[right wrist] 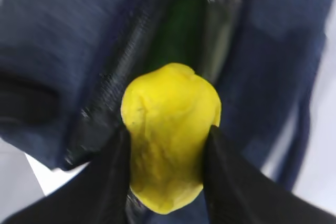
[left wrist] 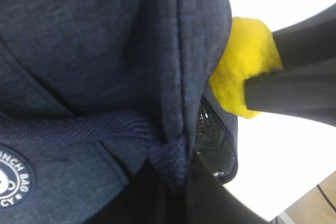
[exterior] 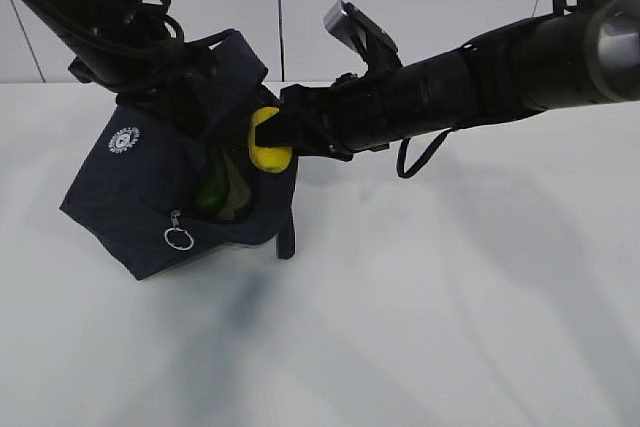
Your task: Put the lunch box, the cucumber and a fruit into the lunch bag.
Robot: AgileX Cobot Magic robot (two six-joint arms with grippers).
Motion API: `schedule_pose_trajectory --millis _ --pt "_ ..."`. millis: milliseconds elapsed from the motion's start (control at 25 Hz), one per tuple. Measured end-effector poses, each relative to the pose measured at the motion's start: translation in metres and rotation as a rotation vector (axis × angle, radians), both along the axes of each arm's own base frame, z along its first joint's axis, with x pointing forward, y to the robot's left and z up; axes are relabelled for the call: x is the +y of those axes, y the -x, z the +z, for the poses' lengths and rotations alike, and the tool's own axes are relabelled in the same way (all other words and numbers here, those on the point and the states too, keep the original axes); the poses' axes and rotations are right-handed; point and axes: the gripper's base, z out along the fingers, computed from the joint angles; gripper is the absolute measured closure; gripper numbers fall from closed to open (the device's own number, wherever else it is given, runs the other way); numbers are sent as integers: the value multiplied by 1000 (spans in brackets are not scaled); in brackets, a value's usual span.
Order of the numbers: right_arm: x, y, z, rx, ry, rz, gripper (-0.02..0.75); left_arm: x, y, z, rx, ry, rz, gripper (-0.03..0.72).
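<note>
I have the right tool [right wrist: 168, 145] clamped on the fruit [right wrist: 169, 129], a finger [right wrist: 231, 182] pressed on each side, and I'm holding it right at the open mouth of the lunch bag [exterior: 140, 187]. The bag sits toward the far left of the bench [exterior: 450, 297], tipped up off it on one side. My left tool is hidden behind the fabric in its own camera; I take it as clenched on the bag's upper edge or handle, lifting the mouth open.

Inside the opening I can see dark glossy green, which I read as the cucumber [right wrist: 181, 24] already stowed. A paler green edge beside it may be the lunch box lid, but I cannot be sure.

By my judgement the fruit is the last item: push it past the rim and let go.
</note>
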Motion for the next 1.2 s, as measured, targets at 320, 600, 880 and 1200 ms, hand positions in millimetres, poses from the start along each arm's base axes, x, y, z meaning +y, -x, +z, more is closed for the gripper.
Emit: schedule_pose_trajectory --millis 320,600,880,1200 --pt "7 -8 -24 24 -109 -10 440 0 0 0 1 3 -1 696" --pt "16 -18 -37 30 -163 29 308 0 1 0 11 2 -4 696" --pt "19 -22 -30 6 -188 48 238 0 2 0 18 0 -7 696" --pt "-2 -28 -35 9 -123 77 235 0 2 -1 19 -4 -8 696"
